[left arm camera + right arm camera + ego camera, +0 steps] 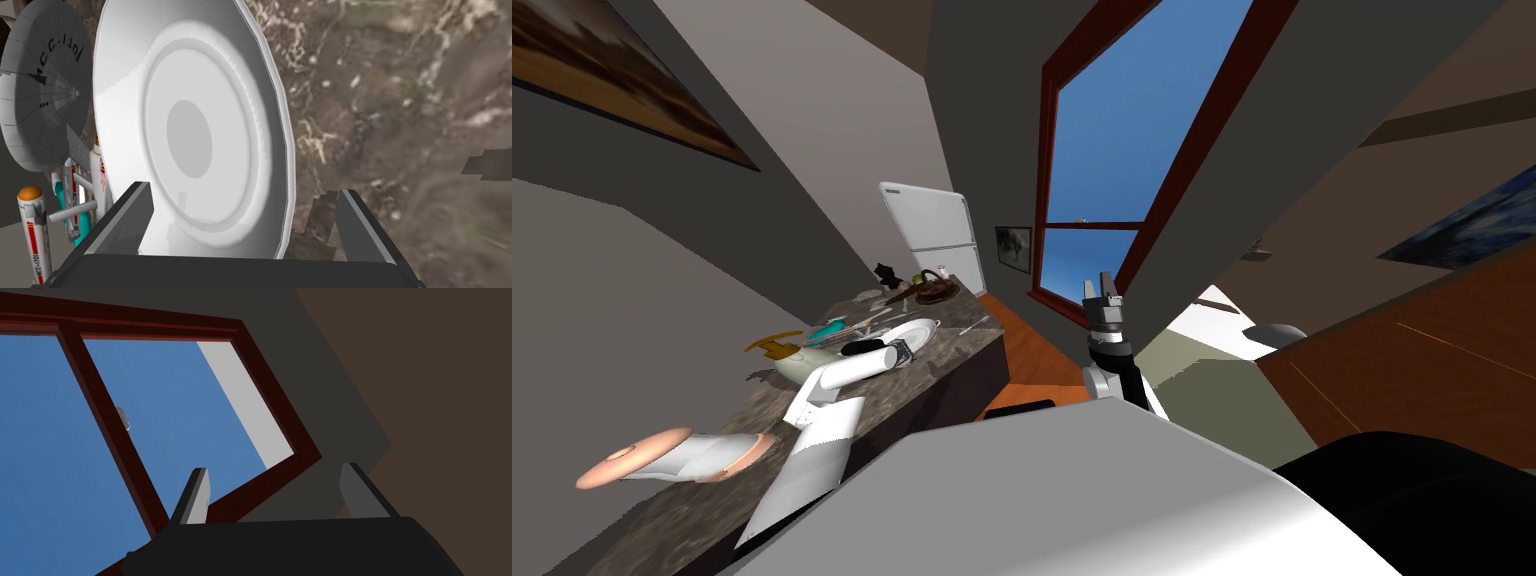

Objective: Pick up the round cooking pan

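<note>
Pan (190, 135), round, white and shallow, with a broad rim and a grey disc at its middle, flat on a mottled brown stone counter (400, 100). Same pan (915, 333) left of centre in the head view, on the far half of the counter (952, 365), amid clutter.

Left gripper (243, 190) close above it, spread wide and gripping nothing: one finger (127, 220) in front of the pan's near rim, the other over bare counter just beside the rim.

Just beside the pan, on the side away from the bare counter, a grey starship model (45, 95) lettered NCC-1701, orange-capped tubes alongside, its saucer partly hidden behind the pan's rim. Teal item (80, 222) under the model's tubes.

Farther along the counter, above the pan in the head view, a dark basket (937, 291), then a white fridge (937, 235). Lower left of the head view: a peach and white object (672, 458) lying on the counter's near end.

Right gripper (275, 468) raised right of centre in the head view (1100, 285), before a red-framed window (1102, 130), fingers apart and empty.
</note>
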